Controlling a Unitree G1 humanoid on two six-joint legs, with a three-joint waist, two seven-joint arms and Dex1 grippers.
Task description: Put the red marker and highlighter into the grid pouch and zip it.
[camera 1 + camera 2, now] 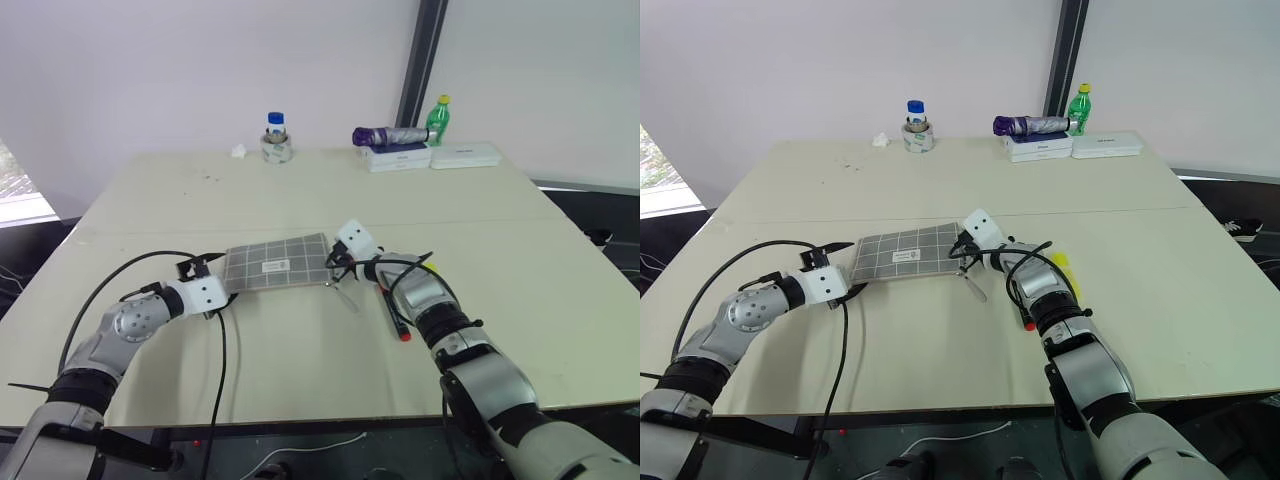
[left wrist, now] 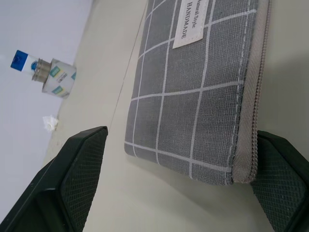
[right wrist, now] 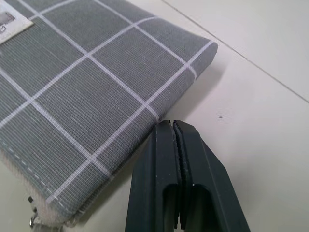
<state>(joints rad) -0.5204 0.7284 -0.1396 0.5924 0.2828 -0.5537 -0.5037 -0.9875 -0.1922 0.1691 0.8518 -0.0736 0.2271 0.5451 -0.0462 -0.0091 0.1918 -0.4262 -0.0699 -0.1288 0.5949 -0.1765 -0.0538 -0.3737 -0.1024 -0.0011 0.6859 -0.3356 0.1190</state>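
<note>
Your left hand (image 2: 178,193) is released, its fingers straddling one end of the grid pouch (image 1: 277,262) mid-counter. Your right hand (image 3: 175,140) is clenched empty at the opposite end. The right arm partly hides the red marker (image 1: 391,312) and the highlighter (image 1: 1066,268).

highlighter (image 1: 1068,268): mostly hidden behind right arm | red marker (image 1: 393,312): barrel partly covered | pouch label (image 1: 273,266): reads "HANDMADE"

A pale wall (image 1: 180,70) with a dark post (image 1: 420,60) stands behind the beige table (image 1: 300,190).
</note>
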